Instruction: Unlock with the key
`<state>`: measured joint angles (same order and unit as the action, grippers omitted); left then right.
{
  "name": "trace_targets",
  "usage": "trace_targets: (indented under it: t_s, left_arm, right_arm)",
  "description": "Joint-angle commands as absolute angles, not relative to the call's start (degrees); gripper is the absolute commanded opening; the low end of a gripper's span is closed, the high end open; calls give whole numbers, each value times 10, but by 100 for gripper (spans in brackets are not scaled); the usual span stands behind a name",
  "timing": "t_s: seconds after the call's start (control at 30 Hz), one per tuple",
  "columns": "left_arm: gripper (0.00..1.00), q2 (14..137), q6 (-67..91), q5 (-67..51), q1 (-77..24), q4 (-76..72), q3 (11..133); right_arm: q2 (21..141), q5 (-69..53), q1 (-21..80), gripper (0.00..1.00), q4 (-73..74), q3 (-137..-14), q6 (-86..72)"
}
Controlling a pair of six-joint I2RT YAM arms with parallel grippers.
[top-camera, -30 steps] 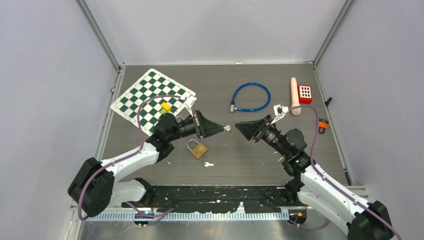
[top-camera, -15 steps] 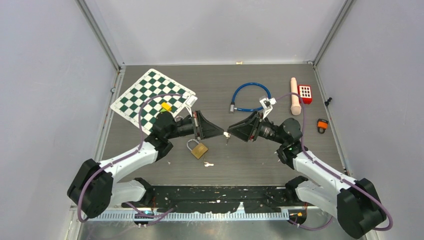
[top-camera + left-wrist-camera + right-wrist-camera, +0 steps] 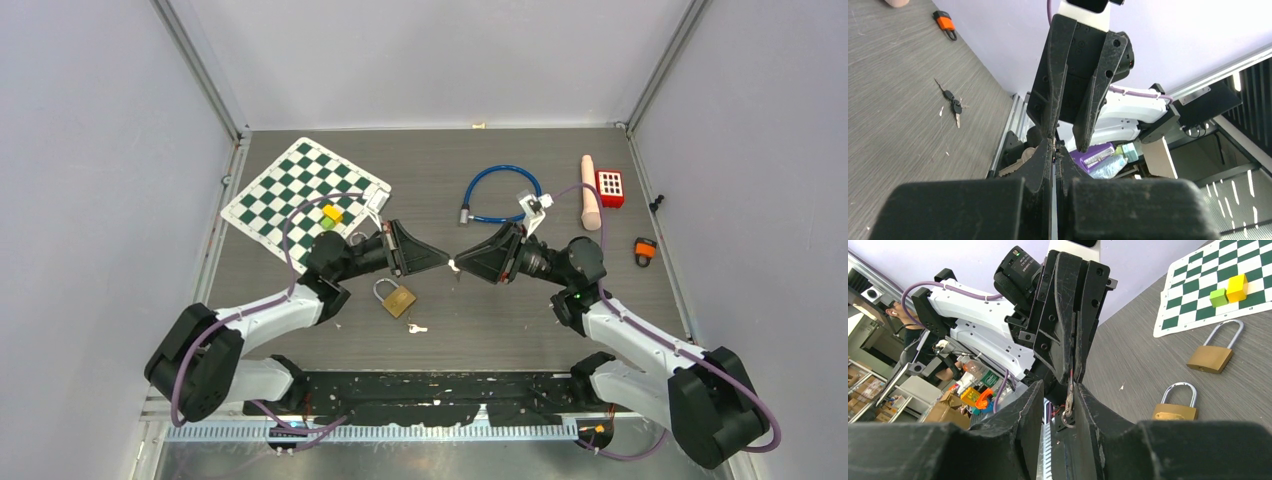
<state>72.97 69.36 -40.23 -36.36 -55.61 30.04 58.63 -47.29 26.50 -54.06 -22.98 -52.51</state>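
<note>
My left gripper (image 3: 445, 262) is held level above the table, shut on a small silver key (image 3: 453, 265). In the left wrist view its fingers (image 3: 1045, 165) are pressed together with only a thin metal edge between them. My right gripper (image 3: 462, 265) faces it tip to tip. Its jaws stand apart around the key (image 3: 1068, 400), which hangs with its ring close against one finger (image 3: 1088, 405). A brass padlock (image 3: 397, 297) lies on the table below the left gripper. The right wrist view shows it (image 3: 1175, 405) and a second brass padlock (image 3: 1213, 352).
A chessboard (image 3: 290, 190) with a yellow block (image 3: 332, 212) and a green block (image 3: 327, 223) lies at back left. A blue cable lock (image 3: 503, 193), a beige cylinder (image 3: 589, 190), a red block (image 3: 609, 187) and an orange padlock (image 3: 645, 250) lie right. A spare key (image 3: 417, 327) lies near the padlock.
The right arm has swung left from mid-table until its fingers straddle the key in the left gripper, and its jaws have narrowed. The left arm has barely moved.
</note>
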Motion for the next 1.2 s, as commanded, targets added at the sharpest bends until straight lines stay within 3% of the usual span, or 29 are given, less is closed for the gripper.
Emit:
trace_targets:
  t_s: [0.0, 0.3, 0.77, 0.9, 0.97, 1.17]
  left_arm:
    - [0, 731, 717, -367, -362, -628, 289]
    - [0, 747, 746, -355, -361, -676, 279]
    - [0, 749, 750, -348, -362, -685, 273]
    - [1, 747, 748, -338, -361, -683, 267]
    - [14, 742, 746, -332, -359, -675, 261]
    - [67, 677, 706, -298, -333, -552, 239]
  right_arm:
    - [579, -472, 263, 36, -567, -226, -531]
    - [577, -454, 264, 32, -529, -227, -514]
    - [576, -443, 265, 6, -539, -225, -522]
    - [575, -440, 265, 5, -540, -225, -526]
    - [572, -437, 265, 5, -529, -225, -524]
    - [554, -418, 265, 5, -458, -228, -493]
